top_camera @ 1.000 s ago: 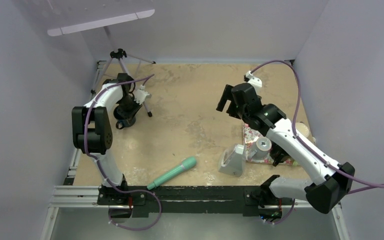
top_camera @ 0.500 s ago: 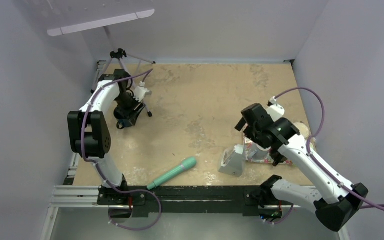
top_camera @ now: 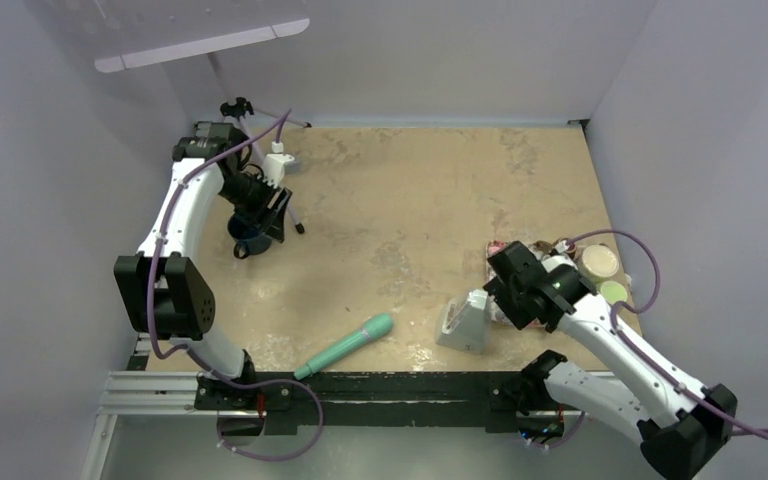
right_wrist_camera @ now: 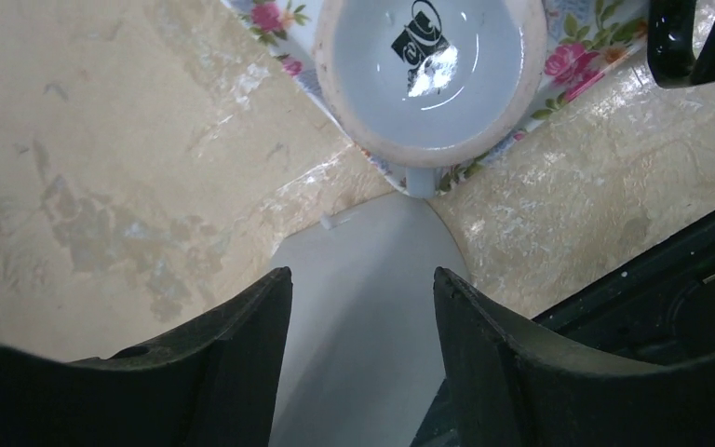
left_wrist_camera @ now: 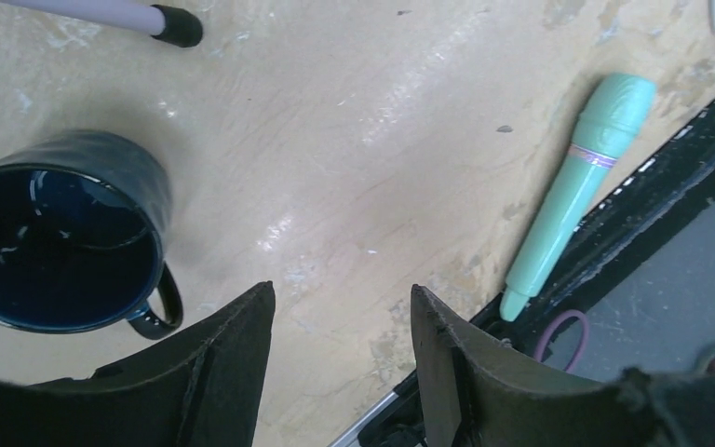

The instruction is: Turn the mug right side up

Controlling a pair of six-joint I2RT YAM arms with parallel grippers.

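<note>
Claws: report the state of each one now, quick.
Left claw: open, holding nothing.
Right claw: open, holding nothing.

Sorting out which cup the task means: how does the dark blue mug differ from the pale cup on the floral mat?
The dark blue mug stands directly on the table, while the pale cup sits on a floral mat. The mug's inside is plain and dark. The cup's inside is light, with a black logo. Both stand upright, mouths up.

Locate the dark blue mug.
Top view: the mug stands upright on the left side of the table, beside the tripod foot, close by the left pincer.
</note>
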